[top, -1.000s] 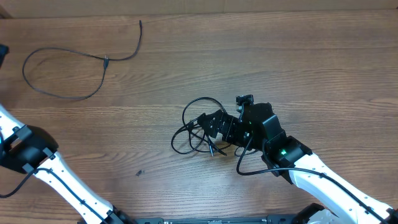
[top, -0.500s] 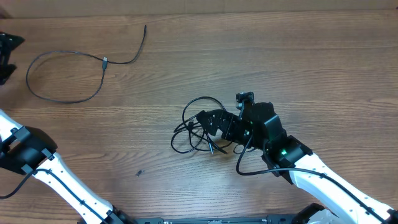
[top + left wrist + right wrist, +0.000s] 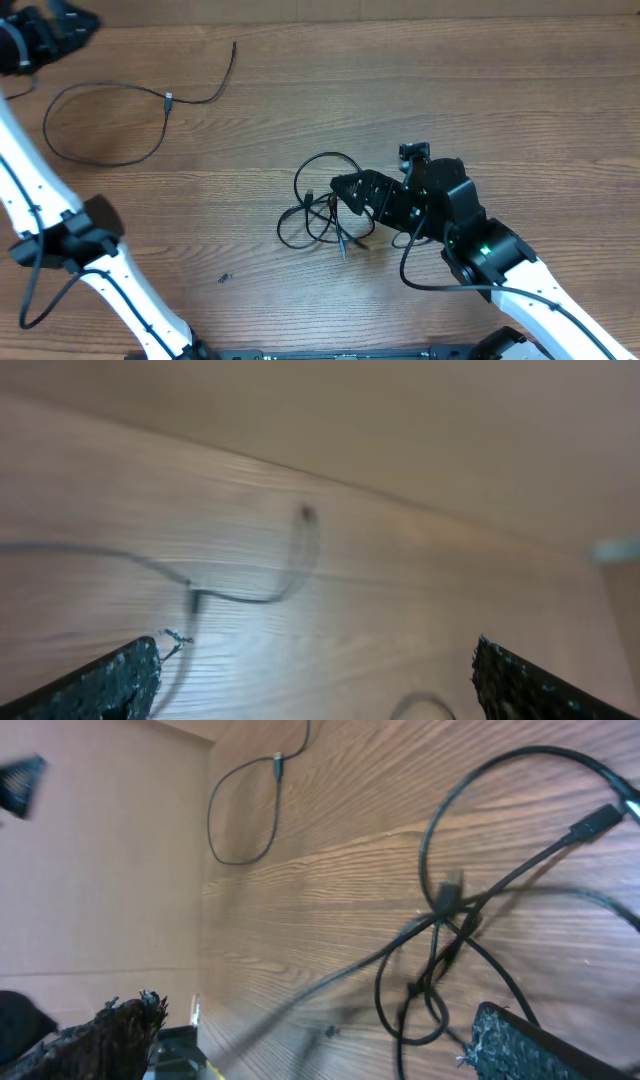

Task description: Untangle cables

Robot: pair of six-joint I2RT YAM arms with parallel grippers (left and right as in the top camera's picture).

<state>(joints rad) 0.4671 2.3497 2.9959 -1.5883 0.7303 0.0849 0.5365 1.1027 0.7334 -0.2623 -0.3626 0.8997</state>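
A knotted bundle of thin black cables [image 3: 318,208] lies mid-table; it also shows in the right wrist view [image 3: 440,915]. My right gripper [image 3: 345,188] sits at the bundle's right edge, open, with strands lying between and below its spread fingers [image 3: 315,1020]. A separate black cable [image 3: 105,122] lies in a loop at the far left, one end curving up toward the back; it also shows in the right wrist view [image 3: 245,815]. My left gripper [image 3: 55,22] is in the far left corner, above that cable [image 3: 250,595], open and empty [image 3: 315,665].
The wooden table [image 3: 480,110] ends at a tan wall [image 3: 400,420] along the back. A small dark speck [image 3: 225,278] lies in front of the bundle. The left arm's white links [image 3: 70,240] run up the left side.
My left arm swung from the left edge up into the far left corner. My right arm drew back a little to the right; the bundle barely shifted.
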